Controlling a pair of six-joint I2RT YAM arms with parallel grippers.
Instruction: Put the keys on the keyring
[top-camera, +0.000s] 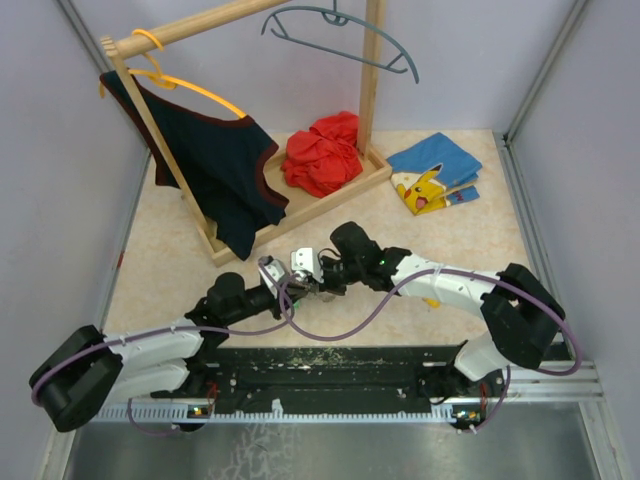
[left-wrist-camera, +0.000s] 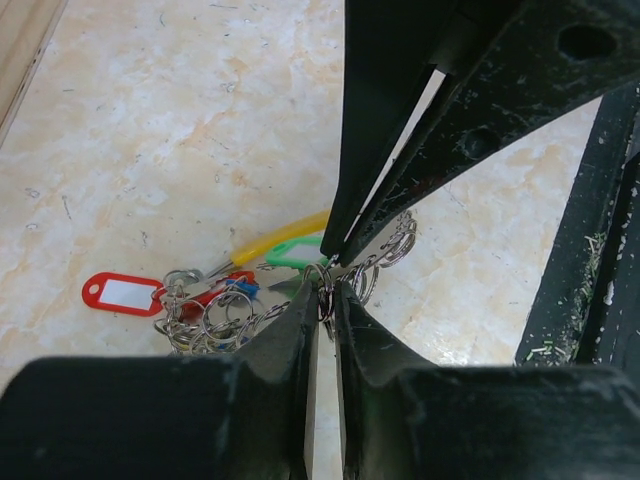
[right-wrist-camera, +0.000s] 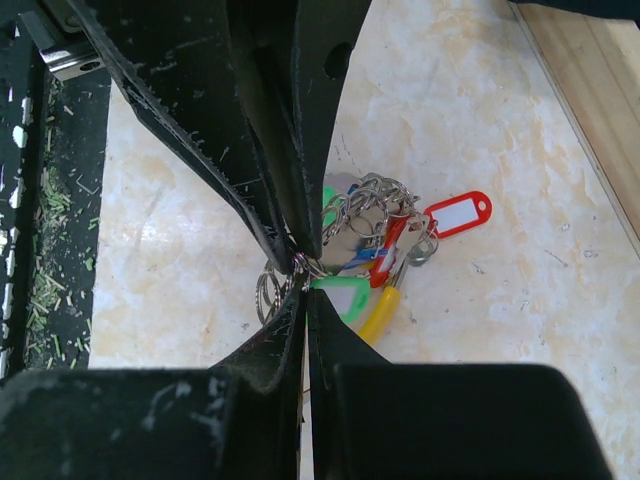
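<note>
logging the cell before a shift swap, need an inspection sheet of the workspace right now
surface: beige marbled tabletop, grit on the black base plate
job's things: keys with coloured tags bunched with the keyring and a yellow piece, between both end effectors
clutter: wooden rack, dark top on orange hanger, teal hanger, red cloth, blue shirt
end effectors: left end effector narrow gap, ring between tips, grip unclear; right end effector shut at the bunch
cables: purple cables in slack loops
surroundings: pale walls, metal frame

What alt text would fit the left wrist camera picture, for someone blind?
The left fingers, nearly shut, pinch a silvery keyring over a marbled table, tip to tip with the shut right fingers. Keys with red, green and blue tags bunch to its left.
</note>
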